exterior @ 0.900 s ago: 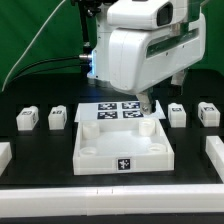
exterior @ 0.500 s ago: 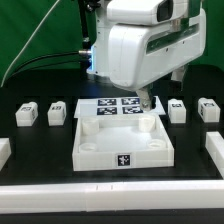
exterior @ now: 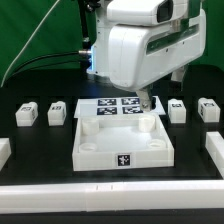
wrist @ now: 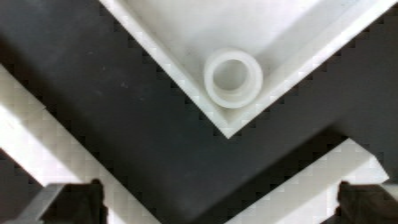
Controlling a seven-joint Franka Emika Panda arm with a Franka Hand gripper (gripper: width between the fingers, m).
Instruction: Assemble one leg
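Four small white legs with tags lie on the black table, two at the exterior view's left [exterior: 27,114] [exterior: 57,112] and two at its right [exterior: 177,112] [exterior: 208,110]. The large white panel [exterior: 100,150] lies in the middle. My gripper [exterior: 146,103] hangs well above the table, off the panel's near corner on the exterior view's right. It is open and empty. In the wrist view the two dark fingers [wrist: 71,205] stand wide apart, and the gripper [wrist: 217,208] is apart from the panel's corner socket ring [wrist: 233,78].
The marker board [exterior: 118,107] lies behind the panel. White fence blocks stand at the exterior view's left edge [exterior: 4,153] and right edge [exterior: 214,150]. A long white bar [exterior: 110,190] runs along the front.
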